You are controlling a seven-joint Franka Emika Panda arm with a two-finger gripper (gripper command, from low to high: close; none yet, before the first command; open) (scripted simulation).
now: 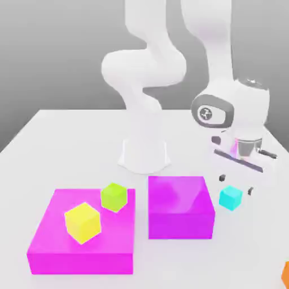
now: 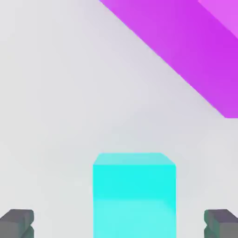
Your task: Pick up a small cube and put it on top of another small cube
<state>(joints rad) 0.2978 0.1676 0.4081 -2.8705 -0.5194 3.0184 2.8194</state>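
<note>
The jaws stand wide apart and empty; the cyan cube [image 1: 231, 198] lies near them, in line with the space between. Just beside that cube, toward the exterior view's left, rises the purple block [image 1: 179, 209]. Beyond it lies the magenta block [image 1: 79, 262], bearing the lime cube [image 1: 114, 197] and yellow cube [image 1: 83, 223]. Bare table [image 1: 186, 152] separates the jaws from the purple block.

Two cubes [image 1: 83, 223] on the wider block [image 1: 82, 262]

place: simulated lab-like scene | shown by: white robot arm [image 1: 144, 73], bare grey backdrop, plain pale floor [image 1: 175, 259]
</note>
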